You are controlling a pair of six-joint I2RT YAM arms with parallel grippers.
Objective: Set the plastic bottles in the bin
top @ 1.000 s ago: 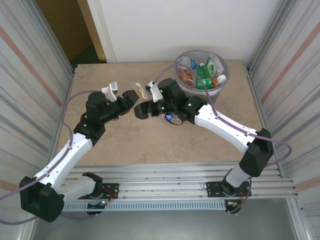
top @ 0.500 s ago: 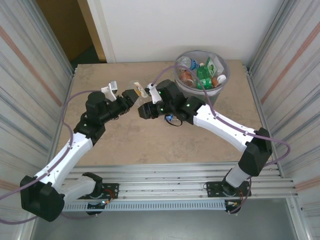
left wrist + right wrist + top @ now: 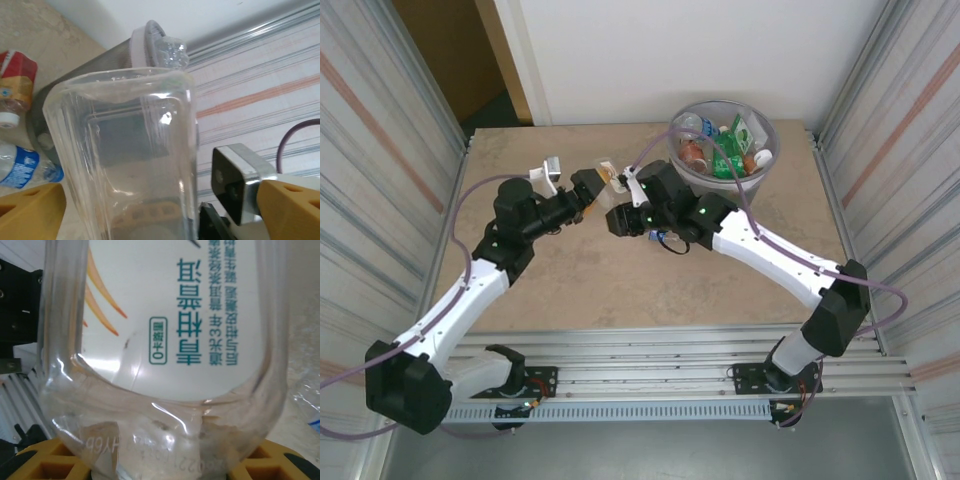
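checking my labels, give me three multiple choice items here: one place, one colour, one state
1. Where on the beige table does the round grey waste bin stand? A near left B far right C centre
2. Characters on the clear plastic bottle's white label are? A teal B red C black
3. The left gripper is? A open B shut on the bottle C shut on the bin
B: top view shows it in that corner. A: right wrist view shows teal print. A: its fingers stand wider than the bottle.
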